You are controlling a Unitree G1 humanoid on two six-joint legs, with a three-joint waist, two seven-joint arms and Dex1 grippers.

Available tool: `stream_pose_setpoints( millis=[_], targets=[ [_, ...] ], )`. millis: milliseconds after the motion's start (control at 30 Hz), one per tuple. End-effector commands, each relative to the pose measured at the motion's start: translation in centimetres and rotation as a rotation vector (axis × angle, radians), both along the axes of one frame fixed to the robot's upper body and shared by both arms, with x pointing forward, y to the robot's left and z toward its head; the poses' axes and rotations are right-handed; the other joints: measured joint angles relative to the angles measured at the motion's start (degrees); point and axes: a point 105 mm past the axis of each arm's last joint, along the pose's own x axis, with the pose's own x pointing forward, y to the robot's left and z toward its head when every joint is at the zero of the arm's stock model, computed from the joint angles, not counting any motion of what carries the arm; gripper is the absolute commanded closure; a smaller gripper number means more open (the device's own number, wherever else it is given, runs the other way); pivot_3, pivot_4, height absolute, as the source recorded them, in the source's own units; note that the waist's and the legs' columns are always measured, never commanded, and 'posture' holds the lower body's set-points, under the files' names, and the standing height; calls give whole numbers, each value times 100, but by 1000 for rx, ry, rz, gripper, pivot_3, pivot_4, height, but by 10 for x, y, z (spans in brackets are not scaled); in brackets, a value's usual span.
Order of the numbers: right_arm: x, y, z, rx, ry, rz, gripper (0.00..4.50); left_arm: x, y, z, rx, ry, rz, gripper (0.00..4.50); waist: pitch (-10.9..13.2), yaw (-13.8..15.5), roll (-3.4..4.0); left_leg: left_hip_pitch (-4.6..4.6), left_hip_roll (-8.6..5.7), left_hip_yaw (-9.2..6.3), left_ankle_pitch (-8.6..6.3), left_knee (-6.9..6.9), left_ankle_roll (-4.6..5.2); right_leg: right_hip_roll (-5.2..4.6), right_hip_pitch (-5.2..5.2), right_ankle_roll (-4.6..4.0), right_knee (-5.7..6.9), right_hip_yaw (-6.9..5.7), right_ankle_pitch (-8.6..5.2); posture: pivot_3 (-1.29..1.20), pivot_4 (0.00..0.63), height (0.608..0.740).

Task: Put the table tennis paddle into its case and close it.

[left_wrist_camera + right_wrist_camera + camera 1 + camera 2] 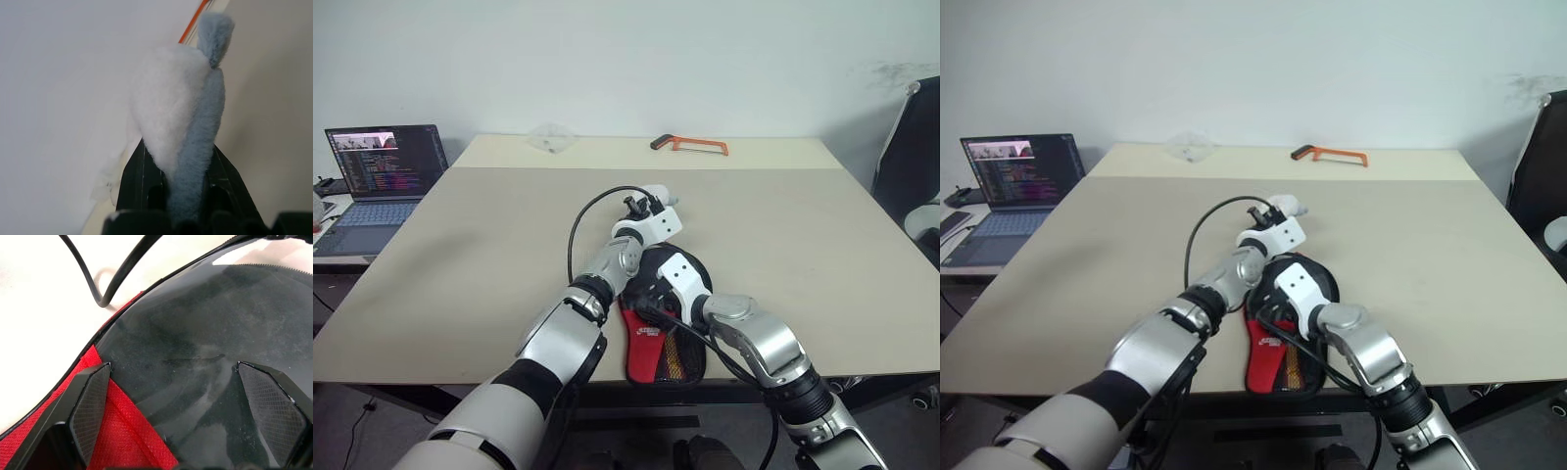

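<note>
While the case (pixel 664 354) lies at the near edge of the table (pixel 460 284), its red panel and mesh pocket facing up, it serves as the mark for everything else. Directly above its rounded far half hangs the right gripper (pixel 181 396), fingers spread wide with nothing between them; the right wrist view looks down at a slant onto the black rubber blade of the table tennis paddle (pixel 205 362), which rests inside the opened case with red lining showing beside it. Just beyond the case, the left gripper (pixel 183 183) is raised off the table and pinched narrow on a soft plush toy (pixel 178 112), white on one side and grey-blue on the other, sticking out past the fingertips. Well beyond the case, near the table's far edge, an orange-framed hacksaw (pixel 693 145) lies flat, and a small clear plastic bag (pixel 551 137) sits to its left. Off the table to the left of the case, a laptop (pixel 382 176) stands open.
</note>
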Motion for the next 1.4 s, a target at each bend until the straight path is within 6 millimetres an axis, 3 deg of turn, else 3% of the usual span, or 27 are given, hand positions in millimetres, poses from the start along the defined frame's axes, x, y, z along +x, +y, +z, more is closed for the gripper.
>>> stream_pose_setpoints(
  millis=[33, 367, 500, 600, 833, 967, 1067, 1167, 1333, 1400],
  targets=[
    [-21, -2, -42, -65, 192, 13, 0, 1, -21, 70, -33, -228, -24, 4159, 0, 0, -1, -2, 0, -1, 0, 0, 0, 0, -1, 0, 0, -1, 0, 0, 150, 740],
    [-24, 0, -42, -61, 200, 15, 0, -11, -59, 70, 2, -234, -165, 4159, 0, -5, 0, -8, 0, 1, 0, -3, -1, 0, -9, 2, -1, 0, -1, 0, 150, 740],
    [-23, 2, -43, -58, 202, 15, 0, -31, -97, 56, -18, -176, -371, 4159, 0, 7, 0, -8, -2, 0, 0, -3, -1, 0, -9, 2, -1, -1, -1, 0, 150, 740],
    [-23, 3, -43, -52, 205, 11, 0, -38, -106, 47, -35, -146, -431, 4159, -1, -6, 1, -6, -3, 5, 0, -2, -1, 0, -8, 2, -1, 2, -2, 0, 150, 740],
    [-23, 4, -44, -40, 212, 3, 0, -47, -113, 43, -104, -125, -506, 4159, -1, -3, 2, -4, 0, 7, 0, -3, -1, 0, -7, 3, -1, 3, -2, 0, 150, 740],
    [-22, 5, -44, -39, 212, 6, 0, -45, -114, 34, -181, -11, -519, 4159, -1, -10, 2, -4, 2, 7, 0, -3, 0, 0, -8, 3, 0, 2, -2, 0, 150, 740],
    [-22, 6, -45, -38, 212, 8, 0, -37, -107, 14, -255, 191, -474, 4159, -1, -15, 2, -4, 2, 8, 0, -3, 0, 2, -8, 3, 0, 2, -2, 0, 150, 740],
    [-20, 5, -46, -31, 214, 2, 0, -35, -99, -16, -11, 324, -453, 4159, -3, -27, 3, -2, -2, 12, 0, -2, 0, 13, -6, 3, 0, 3, -2, 0, 150, 740],
    [-17, 4, -46, -23, 214, -11, 0, -36, -89, -25, 13, 449, -496, 4159, -7, -35, 7, 17, 4, 17, -1, -4, 1, 17, 10, 3, 1, 7, -3, 0, 150, 740],
    [-16, 3, -46, -23, 213, -12, 0, -35, -83, -27, -4, 497, -497, 3438, -7, -38, 7, 19, 5, 19, -1, -4, 1, 17, 11, 3, 1, 8, -3, 0, 150, 740]
  ],
)
